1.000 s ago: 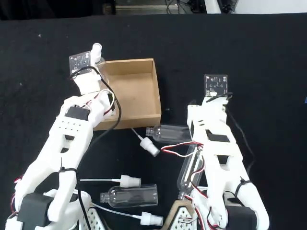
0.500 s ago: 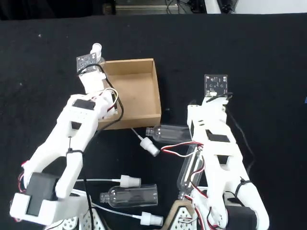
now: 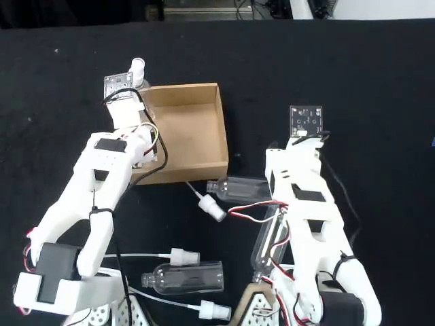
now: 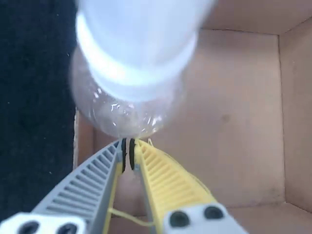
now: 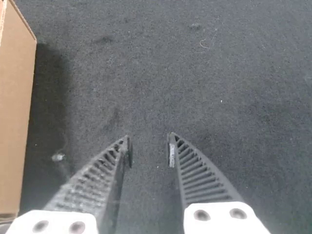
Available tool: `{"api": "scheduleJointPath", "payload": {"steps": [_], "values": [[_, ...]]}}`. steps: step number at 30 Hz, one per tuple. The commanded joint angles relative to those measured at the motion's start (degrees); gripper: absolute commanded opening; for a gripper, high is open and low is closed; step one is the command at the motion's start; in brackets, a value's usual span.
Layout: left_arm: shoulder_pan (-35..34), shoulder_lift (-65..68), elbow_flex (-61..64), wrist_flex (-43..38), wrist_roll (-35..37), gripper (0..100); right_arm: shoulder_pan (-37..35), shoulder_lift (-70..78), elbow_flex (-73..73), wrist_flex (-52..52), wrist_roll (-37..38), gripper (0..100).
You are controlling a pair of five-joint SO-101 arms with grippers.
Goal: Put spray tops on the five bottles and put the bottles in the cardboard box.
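Left gripper point(image 4: 127, 146) sits over the left wall of the cardboard box point(image 3: 223, 129), near the far corner. Its fingers are drawn together with only a slit between the pads. The capped bottle point(image 4: 131, 92) stands upright against the tips, its white spray top point(image 3: 137, 66) past the far-left corner. Cannot tell whether it is inside or outside the wall. The box floor shows open brown toward the right wall.

Right gripper point(image 5: 148, 146) is low over the black table point(image 3: 380, 81), fingers apart. The box's right wall lies off to one side, a strip of table between.

An uncapped bottle point(image 3: 239, 188) lies just off the box's near-right corner, a loose spray top point(image 3: 212, 209) beside its neck. A second uncapped bottle point(image 3: 183, 277) lies near the front edge, and another spray top point(image 3: 185, 257) is just beyond it.
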Motion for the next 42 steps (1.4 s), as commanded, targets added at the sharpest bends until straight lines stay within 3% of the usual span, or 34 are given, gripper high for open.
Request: {"api": "scheduleJointPath", "payload": {"steps": [1, 28, 37, 42], "values": [[-0.6, -0.4, -3.0, -0.2, -1.0, 3, 0.6, 0.0, -3.6, -1.7, 0.4, 10.0], [-0.5, 0.1, -4.4, 0.4, -0.9, 3, 0.7, 0.0, -3.6, -1.7, 0.4, 10.0], [-0.5, -9.5, -11.9, 19.7, -0.9, 3, 0.7, 0.0, -3.6, -1.7, 0.4, 10.0], [0.0, -15.4, -11.9, 25.0, -1.0, 3, 0.7, 0.0, -3.6, -1.7, 0.4, 10.0]]}}
